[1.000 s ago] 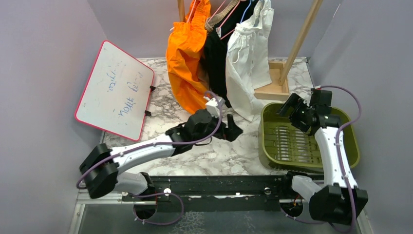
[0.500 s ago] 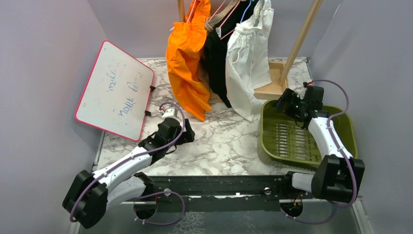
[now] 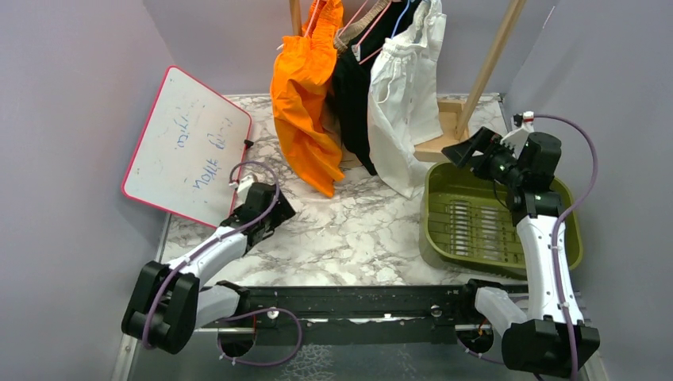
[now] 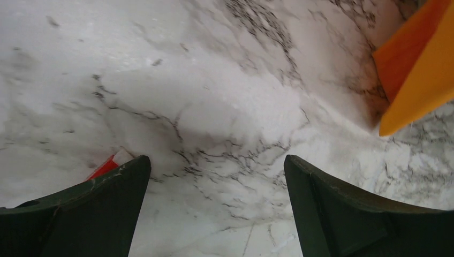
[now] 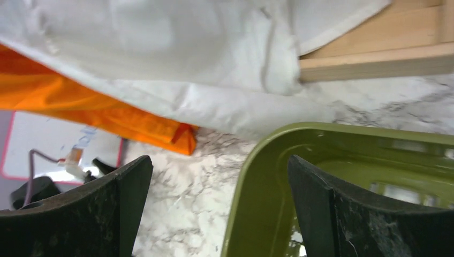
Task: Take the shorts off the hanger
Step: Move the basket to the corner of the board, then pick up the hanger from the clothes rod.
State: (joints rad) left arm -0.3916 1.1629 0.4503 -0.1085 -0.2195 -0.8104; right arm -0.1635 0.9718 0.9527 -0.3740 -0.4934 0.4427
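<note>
Both arms had shifted over the last second. The left one had drawn back from the middle of the bench (image 3: 357,238) toward the whiteboard (image 3: 190,147). The right one had risen and swung out over the far left corner of the green basket (image 3: 429,238).

The left gripper (image 3: 274,213) sat low over the marble, just beside the whiteboard's lower right corner. Its fingers were spread wide apart with only bare bench between them. From its wrist camera, the hem of the orange shorts (image 4: 423,69) hung at the upper right, well clear of the fingers.

The right gripper (image 3: 467,151) hovered near the wooden base (image 3: 444,139) of the rack, its fingers likewise apart and holding nothing. Its wrist camera looked across the basket rim at the white shorts (image 5: 160,53), whose lower edge draped onto the bench and against the wooden base.

All four pairs were on their hangers at the back of the bench. The orange shorts were on the left, the black shorts (image 3: 353,103) in the middle and the white shorts on the right. Only the waist of the tan shorts (image 3: 353,30) and part of a leg showed, up behind the black pair and lower down between it and the orange pair.
</note>
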